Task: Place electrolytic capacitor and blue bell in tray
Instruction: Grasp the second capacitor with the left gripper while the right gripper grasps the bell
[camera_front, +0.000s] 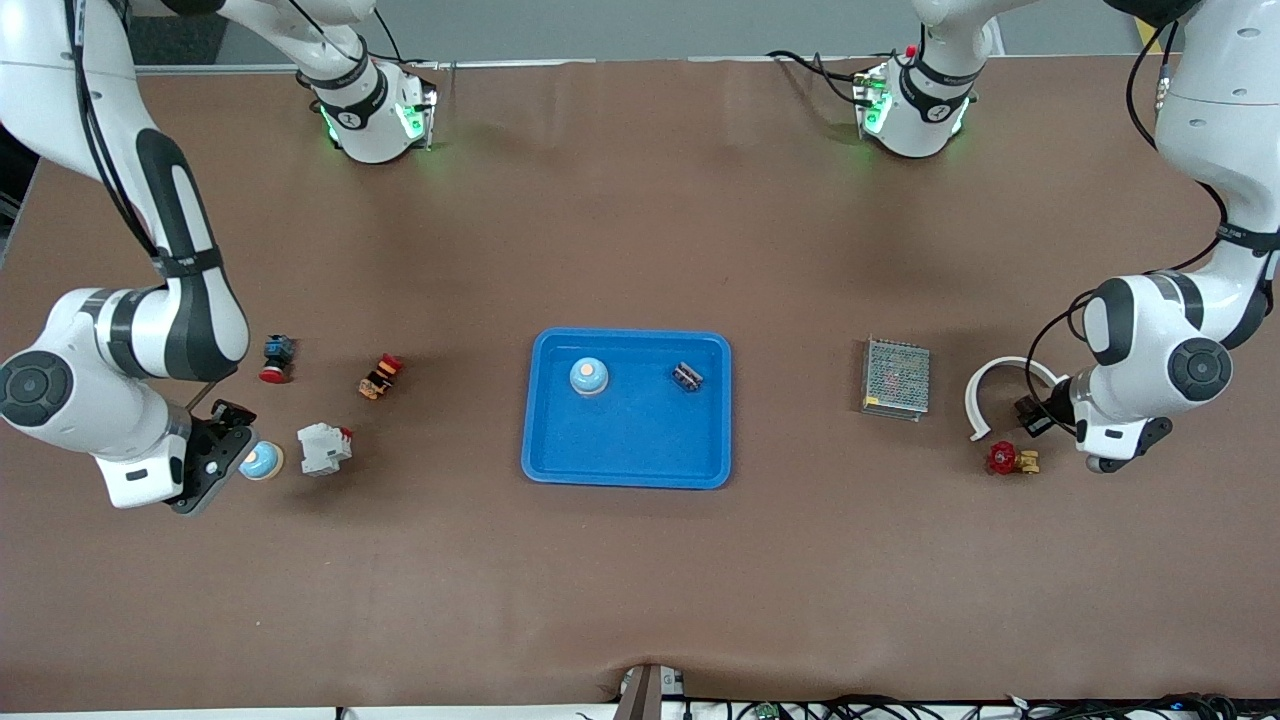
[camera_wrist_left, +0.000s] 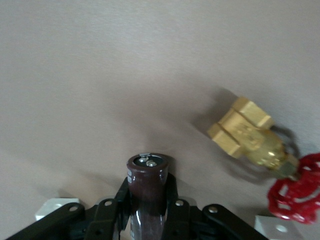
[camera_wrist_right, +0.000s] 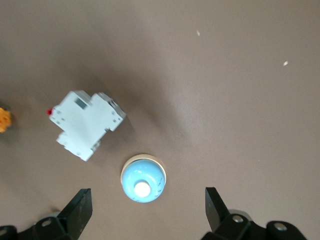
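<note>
1. The blue tray (camera_front: 628, 440) lies at the middle of the table and already holds one blue bell (camera_front: 589, 376) and a small dark component (camera_front: 687, 377), which I cannot identify for certain.
2. The metal mesh box (camera_front: 896, 377) sits toward the left arm's end of the table; the white circuit breaker (camera_wrist_right: 86, 122) sits toward the right arm's end.
3. The right gripper (camera_wrist_right: 145, 210) hangs over a second blue bell (camera_wrist_right: 143, 178), its jaws wide and the bell between them, ungripped. Judged step: approach for the grasp. Next it needs to lower, centre on the dome and close without nudging the breaker just beside it.
4. The left gripper (camera_wrist_left: 146, 210) is clamped on the dark brown electrolytic capacitor (camera_wrist_left: 146, 180), near the brass valve with red handwheel (camera_wrist_left: 260, 150). Next it calls for a lift clear of the valve, then carry over the tray.
</note>
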